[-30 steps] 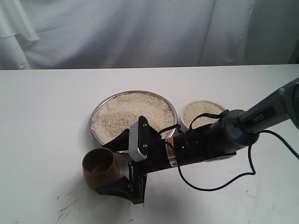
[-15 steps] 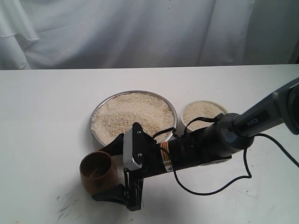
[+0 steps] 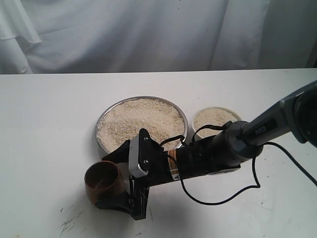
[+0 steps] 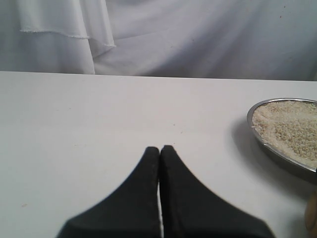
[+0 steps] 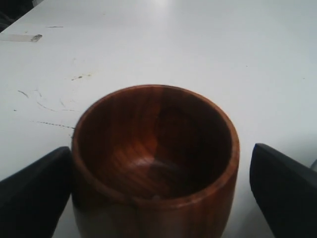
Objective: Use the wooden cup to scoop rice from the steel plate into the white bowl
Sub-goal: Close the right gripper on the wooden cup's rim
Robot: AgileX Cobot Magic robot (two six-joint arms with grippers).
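Observation:
The wooden cup (image 3: 103, 182) stands on the table in front of the steel plate (image 3: 98, 127), which is heaped with rice (image 3: 141, 119). My right gripper (image 3: 110, 181) lies low across the table, open, one finger on each side of the cup. In the right wrist view the cup (image 5: 153, 148) shows a bare dark inside between the fingers of the gripper (image 5: 159, 148); one finger touches its side and the other stands off it. The white bowl (image 3: 233, 113) sits right of the plate, holding rice. My left gripper (image 4: 159, 148) is shut on nothing, well away from the plate (image 4: 250, 118).
The right arm (image 3: 233, 144) stretches from the right edge over the table in front of the bowl and plate, a black cable (image 3: 223, 198) looping below it. White cloth (image 3: 148, 34) hangs behind the table. Faint scuff marks (image 3: 69, 223) lie at the front left.
My right gripper has slid further left and toward the front, its fingers reaching deeper around the wooden cup. The cup has shifted slightly left with it.

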